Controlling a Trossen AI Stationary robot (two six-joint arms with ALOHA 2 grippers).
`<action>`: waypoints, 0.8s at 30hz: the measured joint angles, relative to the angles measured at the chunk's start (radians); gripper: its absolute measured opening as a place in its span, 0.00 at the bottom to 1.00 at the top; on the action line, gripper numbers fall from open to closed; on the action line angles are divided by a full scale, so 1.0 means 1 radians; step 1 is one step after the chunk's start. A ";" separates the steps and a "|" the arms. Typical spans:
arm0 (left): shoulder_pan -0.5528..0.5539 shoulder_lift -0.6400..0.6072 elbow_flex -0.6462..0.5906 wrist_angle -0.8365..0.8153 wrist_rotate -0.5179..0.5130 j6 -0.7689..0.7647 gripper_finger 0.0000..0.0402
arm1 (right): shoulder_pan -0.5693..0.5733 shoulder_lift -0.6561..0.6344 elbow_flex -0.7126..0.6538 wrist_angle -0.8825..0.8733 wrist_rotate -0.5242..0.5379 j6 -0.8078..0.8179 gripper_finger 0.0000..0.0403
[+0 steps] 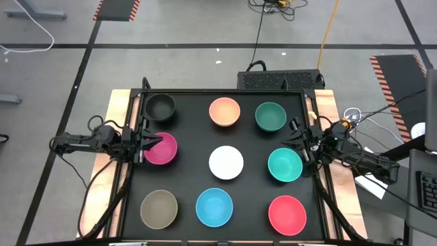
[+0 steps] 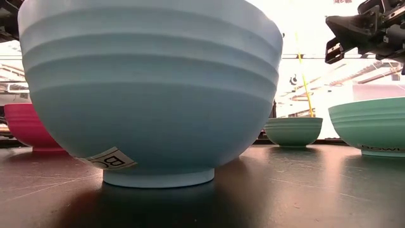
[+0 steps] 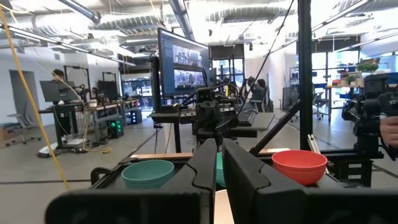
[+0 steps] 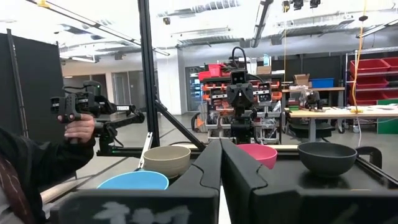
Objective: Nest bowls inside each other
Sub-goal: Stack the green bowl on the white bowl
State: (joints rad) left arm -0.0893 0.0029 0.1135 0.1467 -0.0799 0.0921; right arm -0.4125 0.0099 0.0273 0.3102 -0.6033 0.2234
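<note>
High view: nine bowls sit apart in a three-by-three grid, none nested. Left gripper (image 1: 151, 143) hangs at the magenta bowl (image 1: 161, 149), jaws clenched, holding nothing. Right gripper (image 1: 298, 142) waits beside the teal bowl (image 1: 285, 165), jaws pressed together, empty.

Low view: blue bowl (image 2: 152, 88) fills the frame; its round wall looks slippery. A rim pinch could slip.

Left wrist view: fingers (image 3: 205, 165) together; descending like this would likely shove a bowl into its neighbour.

Right wrist view: a person's hand (image 4: 78, 127) is near the table edge; collision risk.
</note>
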 joint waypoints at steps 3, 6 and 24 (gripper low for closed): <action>0.000 0.000 0.000 0.001 0.000 -0.006 0.08 | 0.000 0.000 0.000 0.021 0.000 0.000 0.00; 0.000 0.000 0.000 0.009 0.000 -0.035 0.08 | 0.000 0.000 0.000 0.081 0.000 0.000 0.00; 0.000 0.000 0.085 -0.180 -0.165 0.081 0.08 | -0.053 0.185 0.341 -0.350 0.419 -0.146 0.10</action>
State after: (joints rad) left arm -0.0895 0.0029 0.1983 -0.0335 -0.2445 0.1733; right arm -0.4653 0.1946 0.3684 -0.0397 -0.1847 0.0772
